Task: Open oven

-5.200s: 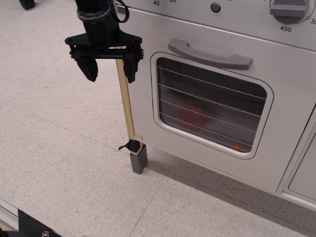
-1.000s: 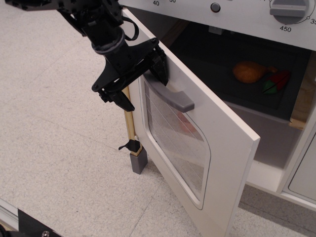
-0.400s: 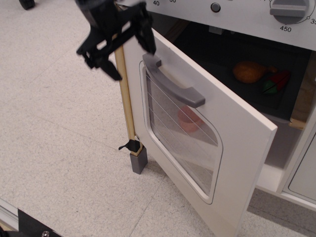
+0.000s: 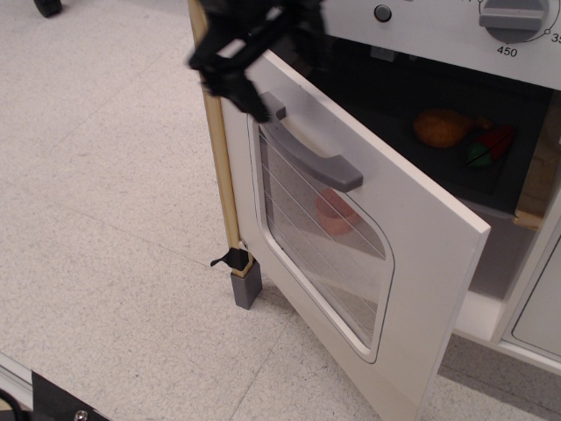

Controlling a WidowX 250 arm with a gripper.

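The white-grey toy oven (image 4: 438,35) fills the right of the view, and its door (image 4: 421,263) stands swung open toward me. The door carries a grey bar handle (image 4: 308,158) and a rounded wire-lined window (image 4: 324,228). The dark oven cavity shows a toy chicken leg (image 4: 443,127) and a red-and-green toy (image 4: 491,145). My black gripper (image 4: 279,70) is blurred at the top, above the door's upper hinge-side corner. It is open and holds nothing, with one finger (image 4: 248,95) hanging just left of the handle's end. The grey dial (image 4: 513,17) sits at the top right.
A wooden post (image 4: 219,158) with a grey foot (image 4: 246,286) stands at the door's hinge side. A plain white cabinet door (image 4: 539,307) is at the lower right. A speckled floor (image 4: 105,219) spreads to the left. A black part (image 4: 57,399) sits at the bottom left corner.
The door went from shut to swung open. My gripper has let go of the handle and moved up and right toward the oven's top. The door has held its angle lately.
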